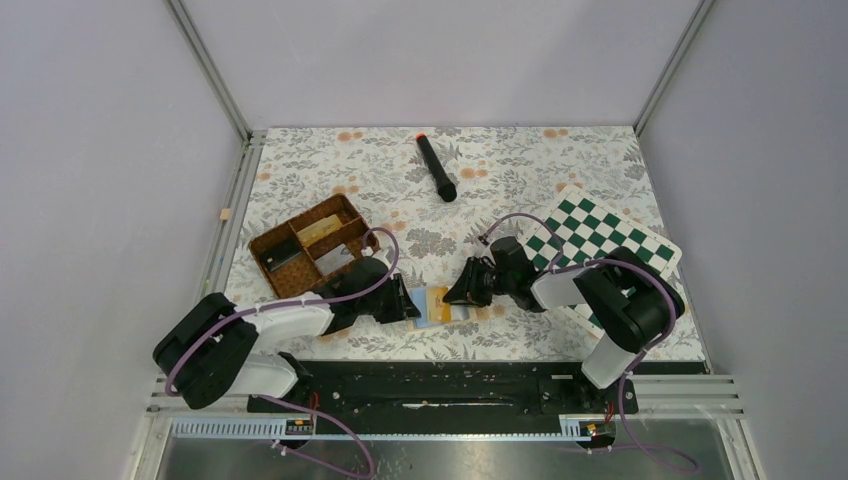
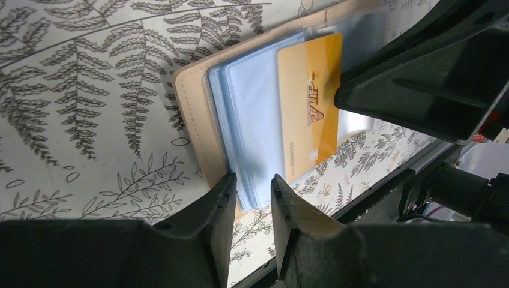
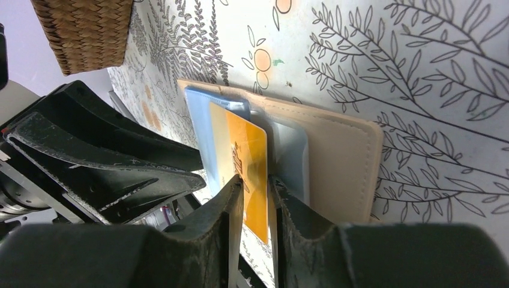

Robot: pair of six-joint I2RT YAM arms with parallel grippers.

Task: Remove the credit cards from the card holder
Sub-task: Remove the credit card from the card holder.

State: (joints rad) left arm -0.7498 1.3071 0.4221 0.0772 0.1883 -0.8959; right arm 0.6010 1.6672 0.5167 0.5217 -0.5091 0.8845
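Observation:
The card holder [image 1: 437, 305], a tan sleeve, lies open on the floral cloth between my two grippers, its tan edge [image 2: 192, 108] showing on the left. A yellow-gold credit card [image 2: 309, 102] lies on its light blue leaves [image 2: 252, 114] and sticks out past the holder [image 3: 342, 156]. My left gripper [image 2: 252, 183] stands at the holder's edge, its jaws slightly apart over the blue leaves' corner and gripping nothing. My right gripper [image 3: 255, 180] straddles the gold card [image 3: 252, 150], with a gap on each side. A light blue leaf edge [image 3: 198, 126] shows beside it.
A brown woven partitioned basket [image 1: 305, 245] stands just behind the left arm. A black stick with an orange tip [image 1: 436, 168] lies at the back centre. The green-white chequered board [image 1: 600, 235] lies under the right arm. The table's black front rail [image 1: 430, 385] runs close by.

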